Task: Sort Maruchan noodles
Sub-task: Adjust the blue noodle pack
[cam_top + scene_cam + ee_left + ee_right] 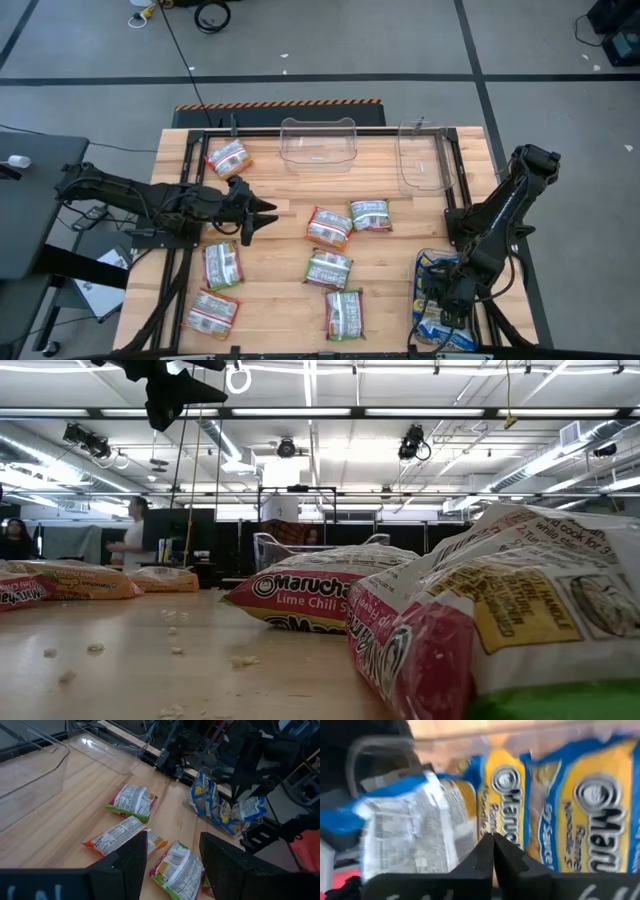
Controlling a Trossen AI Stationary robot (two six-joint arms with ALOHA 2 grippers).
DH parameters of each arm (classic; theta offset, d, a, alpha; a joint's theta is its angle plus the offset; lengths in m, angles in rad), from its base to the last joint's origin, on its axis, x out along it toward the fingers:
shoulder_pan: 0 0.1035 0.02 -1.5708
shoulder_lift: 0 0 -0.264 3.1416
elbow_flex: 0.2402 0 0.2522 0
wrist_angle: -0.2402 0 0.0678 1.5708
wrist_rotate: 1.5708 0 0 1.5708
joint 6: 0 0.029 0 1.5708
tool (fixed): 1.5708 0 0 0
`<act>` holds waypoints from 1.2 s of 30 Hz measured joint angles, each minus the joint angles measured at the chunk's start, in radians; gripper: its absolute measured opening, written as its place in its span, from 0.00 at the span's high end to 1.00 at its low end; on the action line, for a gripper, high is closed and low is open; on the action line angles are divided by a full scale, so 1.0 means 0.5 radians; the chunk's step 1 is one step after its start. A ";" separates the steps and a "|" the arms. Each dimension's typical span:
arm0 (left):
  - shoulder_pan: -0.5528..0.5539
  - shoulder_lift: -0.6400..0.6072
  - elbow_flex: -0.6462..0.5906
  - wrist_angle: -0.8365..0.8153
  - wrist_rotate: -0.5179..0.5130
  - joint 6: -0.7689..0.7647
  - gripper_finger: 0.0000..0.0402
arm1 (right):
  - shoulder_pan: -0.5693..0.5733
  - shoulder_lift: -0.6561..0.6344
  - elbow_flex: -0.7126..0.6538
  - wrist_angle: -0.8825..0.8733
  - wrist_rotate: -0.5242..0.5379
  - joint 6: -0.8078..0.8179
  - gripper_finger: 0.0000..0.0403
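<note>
Leftmost, the left tool (262,215) hangs above the wooden bench (270,290), its two fingers (125,865) spread apart and clamped on nothing. Around it, seven packets, some green, pink and white and others orange, red and white, lie loose on the bench: one near the far left corner, two at the near left, and four clustered toward the middle. At the far edge stand two clear bins, the rounded bin (319,145) nearer the centre and the second bin (424,158) to its right; neither holds a packet. At the near right corner, a third clear container (200,815) holds the blue-and-yellow packets (436,295), standing on edge side by side; at least three show in the wrist views, though the exact count cannot be told. The right tool (493,851) is lowered over these packets with its fingertips pressed together, gripping nothing.
</note>
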 joint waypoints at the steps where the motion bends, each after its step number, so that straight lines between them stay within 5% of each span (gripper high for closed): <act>1: 0.000 0.000 0.000 0.000 0.000 -0.002 0.54 | -0.006 0.013 -0.027 0.005 -0.047 0.031 0.92; 9: -0.002 0.000 0.000 -0.005 0.084 -0.055 0.54 | -0.011 0.075 -0.221 0.276 -0.036 0.014 0.58; 13: -0.002 0.000 0.000 -0.054 0.090 -0.083 0.54 | -0.011 0.073 -0.306 0.320 -0.014 0.007 0.54; 18: -0.001 0.000 0.000 -0.062 0.086 -0.097 0.54 | -0.020 0.073 -0.332 0.384 0.143 -0.098 0.65; 24: 0.000 0.000 0.000 -0.062 0.082 -0.089 0.54 | -0.060 0.063 -0.332 0.502 0.044 -0.166 0.96; 29: 0.024 0.000 0.000 -0.061 0.082 -0.088 0.54 | -0.062 0.018 -0.205 0.372 -0.016 -0.150 0.99; 36: 0.072 -0.008 0.001 -0.047 0.088 -0.088 0.54 | -0.062 -0.049 0.177 -0.335 0.016 -0.157 0.99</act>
